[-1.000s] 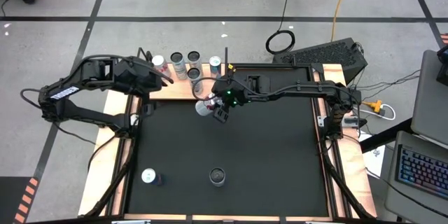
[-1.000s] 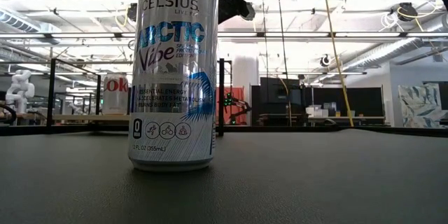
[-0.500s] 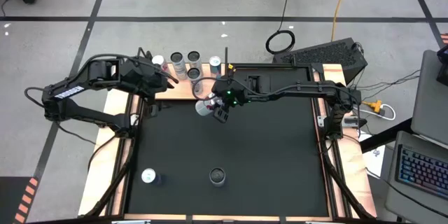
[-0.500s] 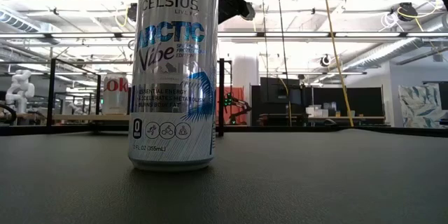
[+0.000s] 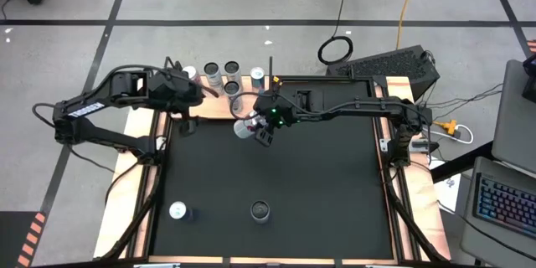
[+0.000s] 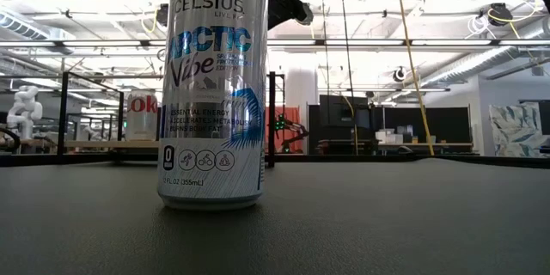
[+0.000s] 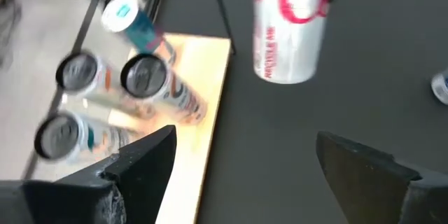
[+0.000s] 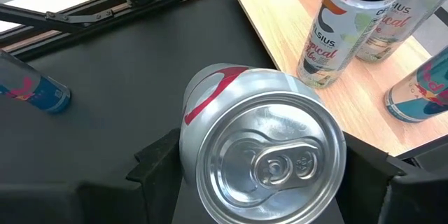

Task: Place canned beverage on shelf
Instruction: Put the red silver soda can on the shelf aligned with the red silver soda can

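Note:
A silver can with red lettering (image 5: 243,127) hangs over the black mat just in front of the shelf (image 5: 216,107). My right gripper (image 5: 250,129) is shut on this can. The shelf is a light-wood board at the mat's far edge, and several cans (image 5: 213,70) stand on it on their bases. My left gripper (image 5: 202,94) hovers open above the shelf's left part. In the left wrist view its fingers (image 7: 143,161) have nothing between them. My right gripper pinches the can's side wall (image 8: 190,127) between its two fingers (image 8: 157,161), one on each side, just below the top rim. The fingers slant downward from the table's right. In the left wrist view the can's base (image 7: 283,77) hangs clear of the mat, nearly upright.
A tall Celsius can (image 6: 210,86) stands on the mat near the front edge. A blue can (image 5: 177,211) stands near the front left. Thin black rods (image 5: 270,60) rise at the shelf's corners. A silver can with red lettering (image 6: 142,113) stands on the shelf's left.
My left arm has crept a little toward the table's right above the shelf's left end, its gripper still open. My right gripper and the can have kept still.

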Motion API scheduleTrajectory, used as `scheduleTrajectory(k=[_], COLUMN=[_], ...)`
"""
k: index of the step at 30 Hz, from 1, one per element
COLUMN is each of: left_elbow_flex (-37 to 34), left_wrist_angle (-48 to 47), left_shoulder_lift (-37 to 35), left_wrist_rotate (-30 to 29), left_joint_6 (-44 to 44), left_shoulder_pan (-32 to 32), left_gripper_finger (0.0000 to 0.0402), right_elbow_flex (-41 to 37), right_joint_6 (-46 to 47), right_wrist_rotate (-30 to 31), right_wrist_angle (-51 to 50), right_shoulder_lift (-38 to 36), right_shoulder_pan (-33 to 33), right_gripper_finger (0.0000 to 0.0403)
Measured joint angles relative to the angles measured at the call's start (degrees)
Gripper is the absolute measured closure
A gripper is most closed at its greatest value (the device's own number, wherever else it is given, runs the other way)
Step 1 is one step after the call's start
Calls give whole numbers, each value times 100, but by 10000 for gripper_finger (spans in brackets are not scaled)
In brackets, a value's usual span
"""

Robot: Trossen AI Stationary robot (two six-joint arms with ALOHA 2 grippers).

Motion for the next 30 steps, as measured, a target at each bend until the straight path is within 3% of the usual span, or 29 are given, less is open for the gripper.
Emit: scheduleTrajectory(k=[6, 30], left_elbow_flex=[0, 0], left_wrist_angle=[17, 466], left_shoulder_lift=[238, 1150], left_wrist_rotate=[-212, -174], left_joint_6=[-659, -459], left_shoulder_pan=[12, 54], left_gripper_finger=[56, 56], right_elbow_flex=[0, 0], right_joint_6=[20, 0], right_wrist_rotate=[0, 0], right_wrist_angle=[0, -2], right_shoulder_lift=[-2, -7], right_shoulder_pan=[0, -7], right_gripper_finger=[140, 141])
